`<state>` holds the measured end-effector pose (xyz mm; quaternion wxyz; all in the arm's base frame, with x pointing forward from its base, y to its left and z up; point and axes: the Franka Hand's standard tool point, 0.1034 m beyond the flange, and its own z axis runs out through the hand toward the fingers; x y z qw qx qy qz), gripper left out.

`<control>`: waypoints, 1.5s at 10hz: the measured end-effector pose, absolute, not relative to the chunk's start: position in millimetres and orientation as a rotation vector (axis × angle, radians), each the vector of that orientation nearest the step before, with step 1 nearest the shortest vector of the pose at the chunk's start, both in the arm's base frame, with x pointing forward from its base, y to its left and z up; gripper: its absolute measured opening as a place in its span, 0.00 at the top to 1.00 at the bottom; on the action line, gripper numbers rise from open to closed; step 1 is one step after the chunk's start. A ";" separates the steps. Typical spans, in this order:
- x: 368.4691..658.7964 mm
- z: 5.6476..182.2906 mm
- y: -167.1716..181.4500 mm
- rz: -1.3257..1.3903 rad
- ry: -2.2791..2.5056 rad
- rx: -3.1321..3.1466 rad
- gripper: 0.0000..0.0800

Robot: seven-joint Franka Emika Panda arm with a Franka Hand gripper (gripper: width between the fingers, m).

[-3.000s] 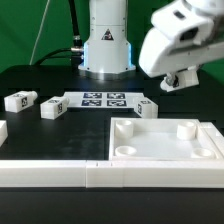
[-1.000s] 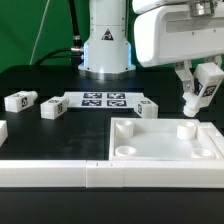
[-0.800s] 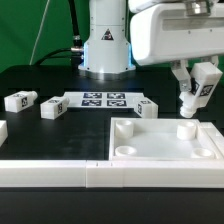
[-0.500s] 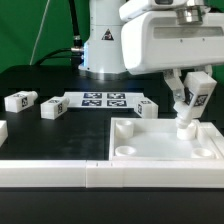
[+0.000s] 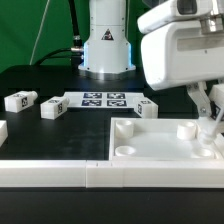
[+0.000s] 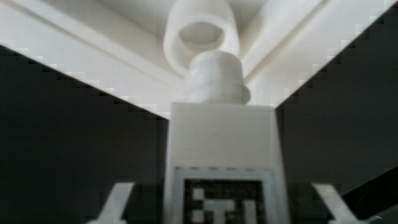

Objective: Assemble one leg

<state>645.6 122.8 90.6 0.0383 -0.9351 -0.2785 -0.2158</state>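
My gripper [image 5: 212, 116] is shut on the leg [image 5: 211, 126], a small white post, and holds it upright low over the near right corner of the large white square panel [image 5: 150, 143], beside a round corner hole [image 5: 186, 129]. In the wrist view the leg [image 6: 221, 140] fills the middle between my two fingers [image 6: 119, 202], tag facing the camera. Its round peg end [image 6: 214, 76] points at a round hole [image 6: 201, 33] in the panel just beyond. My gripper [image 6: 222, 208] grips the leg's tagged end.
Three more legs lie on the black table: two at the exterior view's left [image 5: 18, 101] [image 5: 52, 107] and one by the panel's far edge [image 5: 147, 108]. The marker board [image 5: 103, 99] lies before the robot base [image 5: 107, 45]. A long white bar [image 5: 60, 173] runs along the front.
My gripper, holding the leg, has shifted toward the exterior view's right, from above the panel's far right hole to above the near right one.
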 end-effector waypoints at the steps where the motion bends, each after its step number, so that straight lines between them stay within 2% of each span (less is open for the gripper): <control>1: 644.7 89.8 122.8 -0.655 -0.853 -2.869 0.64; 4: 645.3 89.3 121.5 -0.671 -0.853 -2.870 0.64; 6: 642.6 80.7 115.7 -0.709 -0.844 -2.876 0.64; 8: 643.9 79.3 108.0 -0.768 -0.833 -2.881 0.64; 15: 638.1 79.9 119.6 -0.759 -0.830 -2.875 0.64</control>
